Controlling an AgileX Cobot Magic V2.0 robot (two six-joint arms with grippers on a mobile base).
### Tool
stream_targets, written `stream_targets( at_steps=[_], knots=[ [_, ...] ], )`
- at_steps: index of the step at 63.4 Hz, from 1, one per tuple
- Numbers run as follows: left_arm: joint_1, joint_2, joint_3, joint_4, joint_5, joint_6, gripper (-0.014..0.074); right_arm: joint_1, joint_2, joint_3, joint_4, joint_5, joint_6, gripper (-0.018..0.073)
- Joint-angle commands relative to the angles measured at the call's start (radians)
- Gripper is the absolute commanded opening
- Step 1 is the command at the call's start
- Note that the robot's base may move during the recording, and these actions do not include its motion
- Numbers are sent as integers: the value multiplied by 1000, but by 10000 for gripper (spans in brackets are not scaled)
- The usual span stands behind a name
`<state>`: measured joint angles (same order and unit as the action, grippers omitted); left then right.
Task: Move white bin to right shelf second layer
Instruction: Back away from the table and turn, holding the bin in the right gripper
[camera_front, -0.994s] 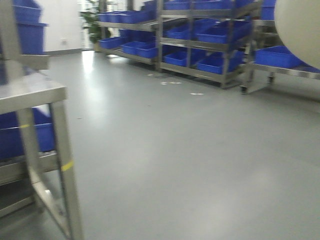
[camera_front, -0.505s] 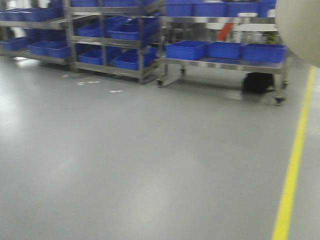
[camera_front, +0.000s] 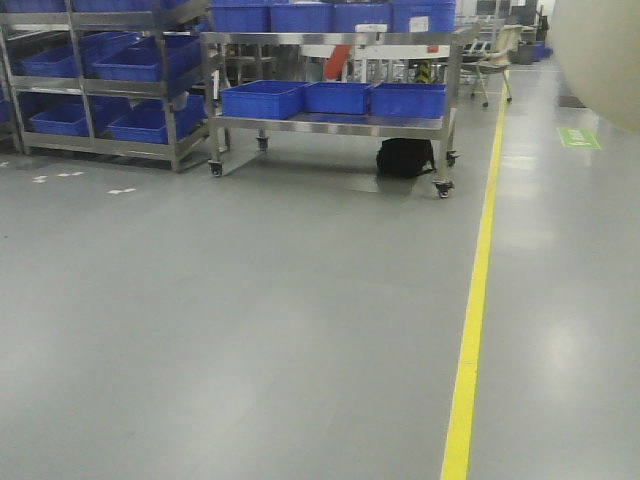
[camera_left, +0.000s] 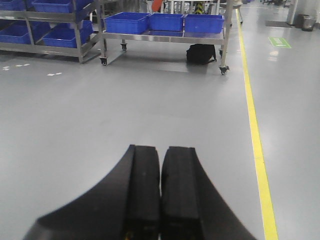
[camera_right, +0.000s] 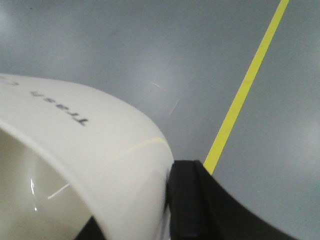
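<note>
Our right gripper pinches the white bin by its rim so it rides above the floor. Our left gripper is closed, empty.

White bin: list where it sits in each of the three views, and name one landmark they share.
Exterior front-facing: the white bin is a blurred cream curve in the top right corner.
Left wrist: not in it.
Right wrist: it fills the lower left, clamped at the rim by the right fingers.
Shared landmark: the yellow floor line, which shows in all three views.
</note>
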<state>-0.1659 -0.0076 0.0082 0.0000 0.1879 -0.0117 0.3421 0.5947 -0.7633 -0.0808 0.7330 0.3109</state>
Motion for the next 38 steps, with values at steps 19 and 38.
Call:
stream_targets(
  at_steps=[19,38],
  knots=[
    [-7,-14,27,0,-89,-7,85,-8,2,-29,-5,-94,5,50],
    [-7,-14,27,0,-89,-7,85,-8,2,-29,-5,-94,5,50]
  ],
)
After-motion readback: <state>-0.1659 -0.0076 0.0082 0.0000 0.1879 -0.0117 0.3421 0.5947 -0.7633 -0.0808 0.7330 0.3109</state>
